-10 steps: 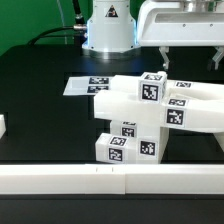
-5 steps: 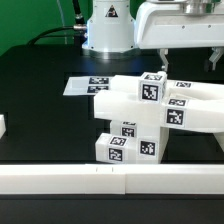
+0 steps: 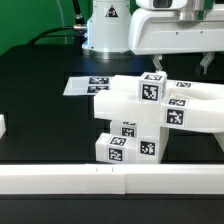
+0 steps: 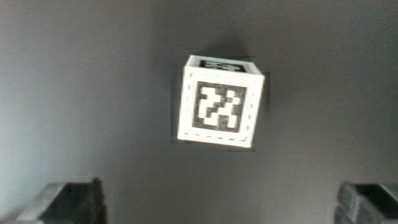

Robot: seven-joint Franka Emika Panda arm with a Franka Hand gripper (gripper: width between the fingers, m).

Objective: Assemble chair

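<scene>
The chair parts, matte white blocks with black-and-white tags, sit joined in a cluster [image 3: 150,115] at the middle of the black table. A long bar [image 3: 195,108] reaches toward the exterior view's right, and two small tagged blocks [image 3: 128,148] stand at the front. My gripper [image 3: 183,63] hangs behind the cluster's right part, not touching it. In the wrist view one tagged white block [image 4: 222,100] lies below my gripper [image 4: 222,195]. The dark fingers [image 4: 68,198] stand wide apart with nothing between them.
The marker board [image 3: 88,85] lies flat behind the cluster. The robot base [image 3: 108,30] stands at the back. A white rail [image 3: 110,180] runs along the table's front edge. A small white piece [image 3: 2,127] shows at the exterior view's left edge.
The gripper and its hand have shifted toward the exterior view's left, behind the cluster. The chair parts have not moved.
</scene>
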